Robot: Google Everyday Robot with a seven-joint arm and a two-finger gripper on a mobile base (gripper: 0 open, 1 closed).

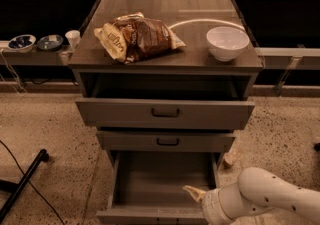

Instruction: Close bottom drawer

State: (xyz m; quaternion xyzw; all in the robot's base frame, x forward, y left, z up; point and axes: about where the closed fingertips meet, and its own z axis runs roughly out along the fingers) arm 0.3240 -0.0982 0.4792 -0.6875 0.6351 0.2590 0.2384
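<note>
The bottom drawer (165, 181) of the grey-brown cabinet is pulled far out, and its deep box is empty. Its front edge lies at the bottom of the view and its handle is out of view. The middle drawer (166, 141) is slightly out. The top drawer (165, 113) is pulled partly out. My gripper (195, 192) comes in from the lower right on a white arm (270, 199). Its tip is over the right front corner of the open bottom drawer.
A brown bag of snacks (137, 36) and a white bowl (227, 43) sit on the cabinet top (165, 59). Small bowls and a cup (72, 38) stand on a low shelf at left. A black leg and cable (22, 181) lie on the speckled floor at left.
</note>
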